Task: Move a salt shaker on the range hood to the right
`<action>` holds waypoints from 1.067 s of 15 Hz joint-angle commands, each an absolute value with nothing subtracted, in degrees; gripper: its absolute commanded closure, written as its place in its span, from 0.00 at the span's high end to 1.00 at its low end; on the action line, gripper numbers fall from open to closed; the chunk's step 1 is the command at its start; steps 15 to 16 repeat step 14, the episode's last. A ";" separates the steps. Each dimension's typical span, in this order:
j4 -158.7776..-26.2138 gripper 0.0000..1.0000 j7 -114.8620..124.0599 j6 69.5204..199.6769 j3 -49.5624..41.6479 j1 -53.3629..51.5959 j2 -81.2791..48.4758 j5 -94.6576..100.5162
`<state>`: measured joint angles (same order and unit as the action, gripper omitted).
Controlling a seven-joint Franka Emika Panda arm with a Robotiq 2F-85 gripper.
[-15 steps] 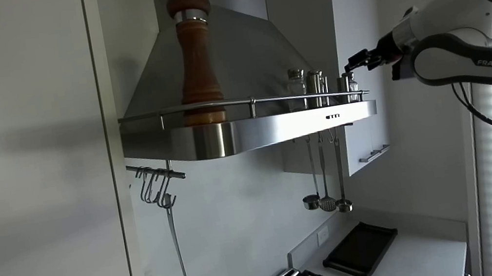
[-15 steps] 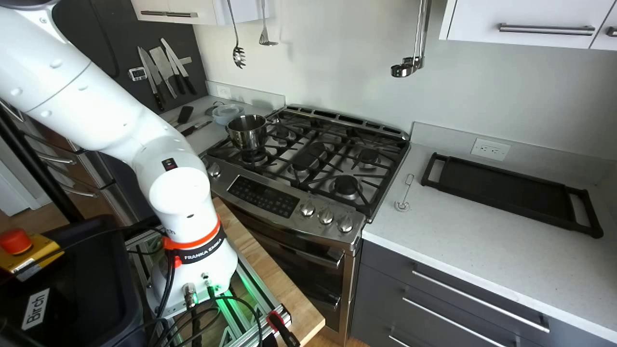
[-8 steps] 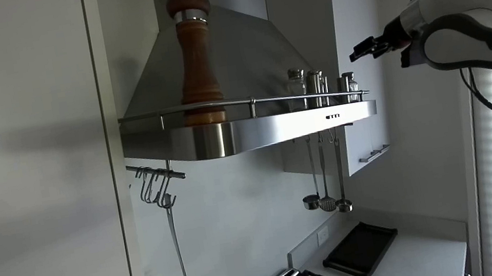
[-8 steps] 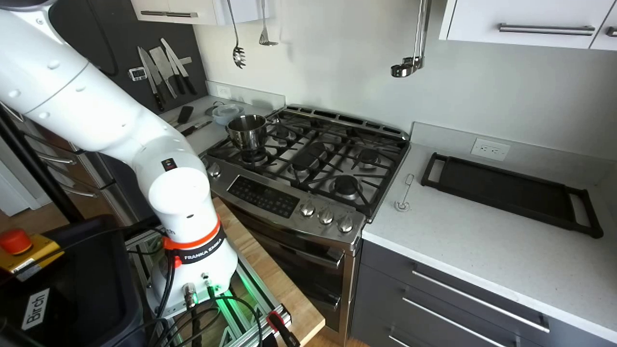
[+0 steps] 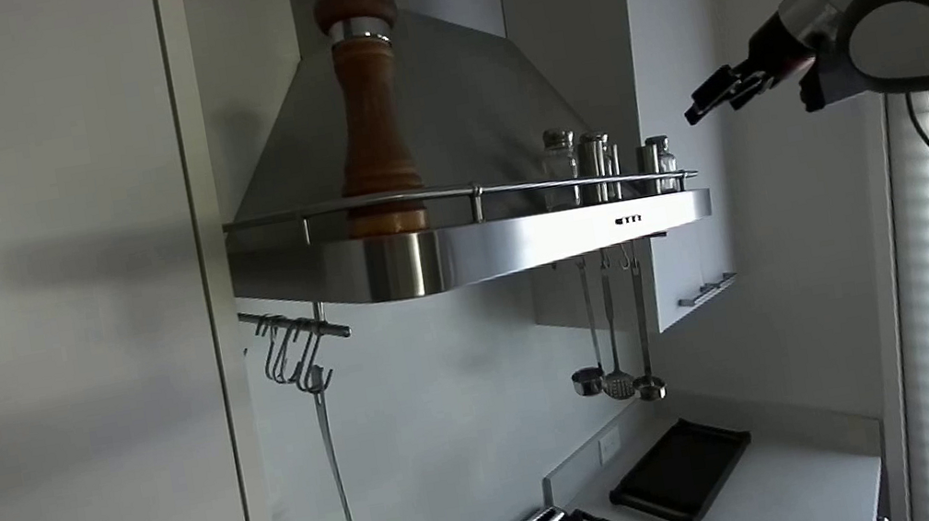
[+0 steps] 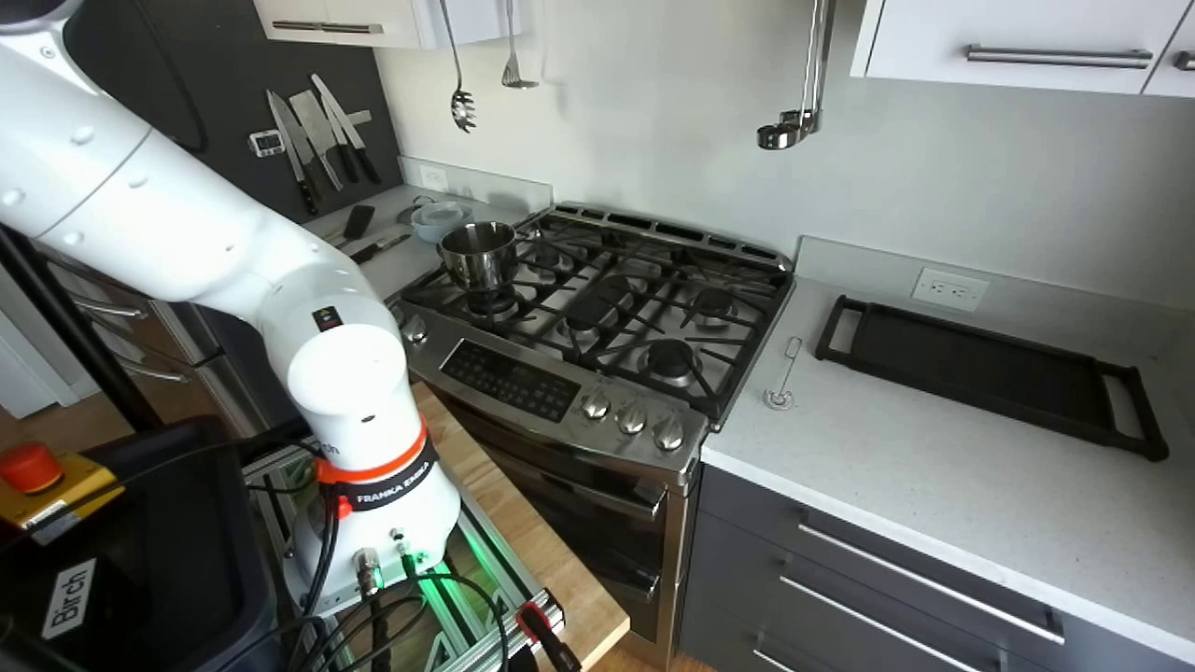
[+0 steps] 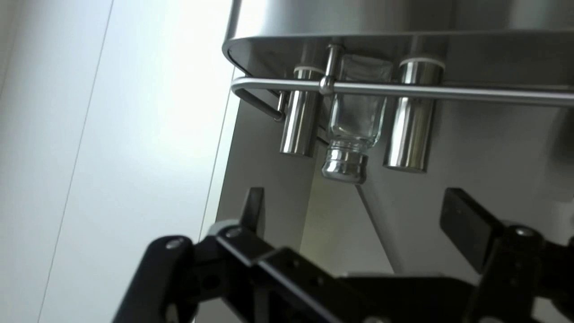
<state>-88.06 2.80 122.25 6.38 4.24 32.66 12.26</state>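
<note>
Two jaws stand spread nearest in the wrist view, where the gripper [image 7: 357, 213] is apart from the range hood [image 7: 358, 18]; beyond, behind the rail [image 7: 403, 90], a glass shaker [image 7: 356, 119], seen upside down, stands between two steel cylinders [image 7: 410, 130] on the hood. I cannot tell whether it holds salt. Only in an exterior view do a near wooden mill [image 5: 373, 116], at left, and more glass shakers [image 5: 560, 163], farther right, appear.

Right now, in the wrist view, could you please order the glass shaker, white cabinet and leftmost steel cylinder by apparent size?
1. White cabinet, running out of frame
2. Glass shaker, partly behind the rail
3. Leftmost steel cylinder, likewise
</note>
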 commanded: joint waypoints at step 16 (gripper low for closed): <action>-88.38 1.00 3.41 113.15 8.63 3.90 37.90 15.09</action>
